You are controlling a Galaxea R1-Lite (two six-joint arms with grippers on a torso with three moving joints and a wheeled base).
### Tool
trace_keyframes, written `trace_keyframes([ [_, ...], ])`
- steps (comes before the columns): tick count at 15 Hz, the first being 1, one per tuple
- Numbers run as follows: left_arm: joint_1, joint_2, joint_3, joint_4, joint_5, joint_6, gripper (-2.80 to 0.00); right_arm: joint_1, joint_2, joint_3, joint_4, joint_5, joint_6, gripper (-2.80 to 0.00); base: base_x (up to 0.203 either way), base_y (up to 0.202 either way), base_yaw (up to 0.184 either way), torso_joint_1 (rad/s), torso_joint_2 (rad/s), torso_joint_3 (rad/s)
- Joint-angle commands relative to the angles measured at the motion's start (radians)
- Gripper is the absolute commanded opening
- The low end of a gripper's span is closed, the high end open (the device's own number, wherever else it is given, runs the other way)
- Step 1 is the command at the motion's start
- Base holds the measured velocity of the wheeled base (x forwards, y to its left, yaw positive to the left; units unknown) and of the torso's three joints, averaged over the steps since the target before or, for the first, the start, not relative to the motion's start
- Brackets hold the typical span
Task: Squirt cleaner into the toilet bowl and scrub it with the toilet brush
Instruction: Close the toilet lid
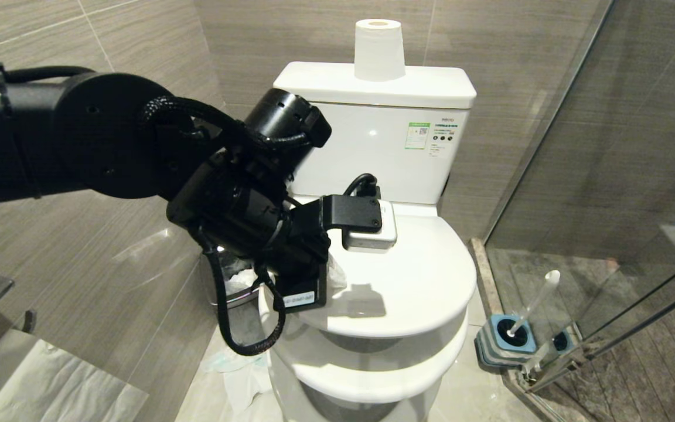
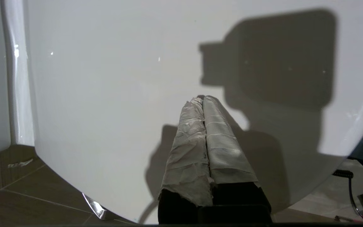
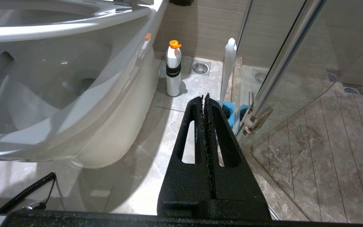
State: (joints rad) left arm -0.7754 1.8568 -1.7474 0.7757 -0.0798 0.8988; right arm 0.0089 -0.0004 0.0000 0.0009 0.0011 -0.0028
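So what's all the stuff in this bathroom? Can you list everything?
toilet: one, white, middle, against the wall; green-and-white sticker on its tank
lid: one, white, partly raised above the seat
paper roll: one, white, upright on the tank
brush: one, white, standing in its holder on the floor by the glass
holder: one, blue top, beside the toilet
bottle: one, white with an orange cap, on the floor by the toilet
bin: one, steel, behind the left arm, mostly hidden
glass door: one, clear, to the right
left claw: one, fingers wrapped in pale tape, shut, against the lid
right claw: one, black, shut, high above the floor
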Motion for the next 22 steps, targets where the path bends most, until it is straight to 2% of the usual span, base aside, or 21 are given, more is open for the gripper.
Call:
trace_keyframes([
  [1, -0.024, 0.005, 0.019, 0.009, -0.001, 0.003, -2.8, 0.0, 0.0, 0.002, -0.001, 0.0, 0.0, -2.8, 0.0, 0.0, 0.0, 0.0, 0.0, 0.0],
  [10, -0.085, 0.021, 0.107, 0.007, 0.003, 0.0, -2.8, 0.0, 0.0, 0.002, 0.001, 0.0, 0.0, -2.8, 0.0, 0.0, 0.0, 0.0, 0.0, 0.0],
  [18, -0.101, 0.034, 0.179, -0.002, 0.017, -0.015, -2.8, 0.0, 0.0, 0.002, 0.0, 0.0, 0.0, -2.8, 0.0, 0.0, 0.0, 0.0, 0.0, 0.0],
  [22, -0.101, 0.072, 0.183, -0.094, 0.017, -0.021, -2.8, 0.0, 0.0, 0.001, -0.001, 0.0, 0.0, -2.8, 0.0, 0.0, 0.0, 0.0, 0.0, 0.0],
])
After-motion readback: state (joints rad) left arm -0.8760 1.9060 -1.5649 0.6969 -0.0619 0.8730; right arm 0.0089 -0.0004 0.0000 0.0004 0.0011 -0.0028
